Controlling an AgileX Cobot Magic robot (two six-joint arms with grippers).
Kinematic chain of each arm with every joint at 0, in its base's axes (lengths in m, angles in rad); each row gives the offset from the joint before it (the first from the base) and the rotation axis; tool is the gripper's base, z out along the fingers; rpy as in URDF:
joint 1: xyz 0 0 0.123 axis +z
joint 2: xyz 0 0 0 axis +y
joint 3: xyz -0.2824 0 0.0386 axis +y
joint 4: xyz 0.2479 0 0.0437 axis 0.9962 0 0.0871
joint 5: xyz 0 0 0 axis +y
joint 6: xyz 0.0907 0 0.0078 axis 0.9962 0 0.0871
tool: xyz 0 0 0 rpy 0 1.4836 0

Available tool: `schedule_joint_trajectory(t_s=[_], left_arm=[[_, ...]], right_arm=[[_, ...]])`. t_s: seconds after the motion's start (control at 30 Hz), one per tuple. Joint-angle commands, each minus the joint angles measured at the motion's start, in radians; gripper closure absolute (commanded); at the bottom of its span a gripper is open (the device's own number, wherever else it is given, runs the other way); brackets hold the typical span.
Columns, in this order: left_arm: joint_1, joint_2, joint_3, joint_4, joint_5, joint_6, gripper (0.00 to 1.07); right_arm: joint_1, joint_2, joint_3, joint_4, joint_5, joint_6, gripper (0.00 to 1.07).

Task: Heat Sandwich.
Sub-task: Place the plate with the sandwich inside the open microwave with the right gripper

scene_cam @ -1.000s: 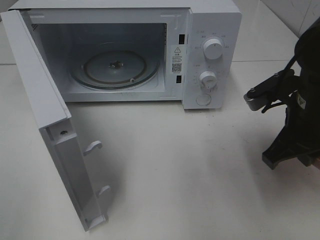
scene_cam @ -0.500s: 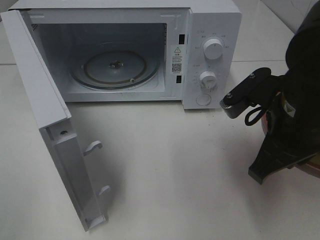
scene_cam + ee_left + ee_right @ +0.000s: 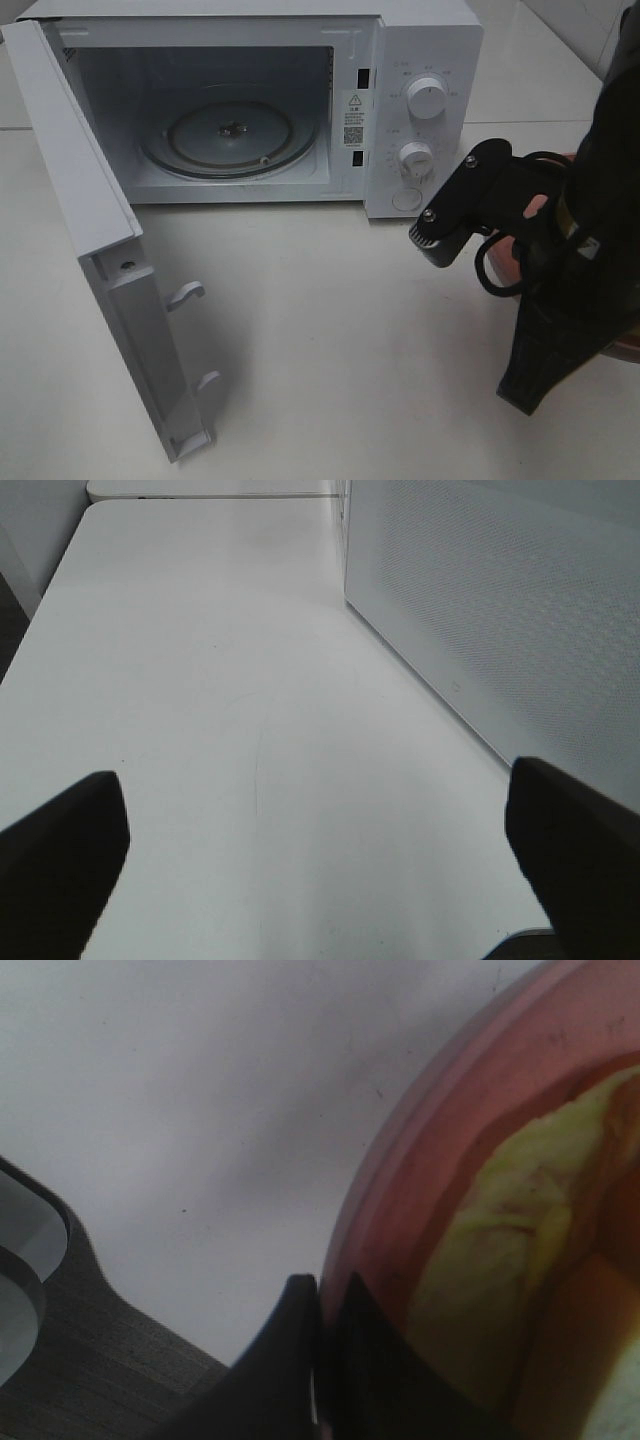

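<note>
The sandwich (image 3: 520,1260), with pale green lettuce and orange filling, lies on a round pink plate (image 3: 420,1190) in the right wrist view. My right gripper (image 3: 322,1355) is shut on the plate's rim. In the high view the right arm (image 3: 575,250) is at the right, in front of the microwave's control panel (image 3: 420,120), and only slivers of the plate (image 3: 498,265) show under it. The sandwich is hidden there. The microwave (image 3: 250,110) stands open with a bare glass turntable (image 3: 230,132). My left gripper (image 3: 320,865) is open and empty over the table.
The microwave door (image 3: 110,270) swings out to the front left, with two latch hooks (image 3: 187,293) on its inner edge. In the left wrist view a white perforated panel (image 3: 500,610) stands close on one side. The white table (image 3: 330,340) lies in front of the microwave.
My right arm has moved left toward the microwave front, carrying the plate. The plate's edge has come into the high view. The microwave and its door have not moved.
</note>
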Motion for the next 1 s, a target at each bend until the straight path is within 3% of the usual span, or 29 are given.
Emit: schedule_joint_trajectory(t_s=[0.03, 0.3, 1.0], left_arm=[[0.001, -0.022, 0.002, -0.011, -0.013, -0.010, 0.09], [0.001, -0.022, 0.002, -0.011, -0.013, -0.010, 0.09], [0.001, -0.022, 0.002, -0.011, -0.013, -0.010, 0.09]], right_arm=[[0.040, -0.008, 0.003, -0.025, 0.019, -0.031, 1.07], [0.103, -0.008, 0.003, -0.026, 0.017, -0.114, 1.07], [0.103, -0.008, 0.003, -0.031, -0.121, -0.521, 1.07]])
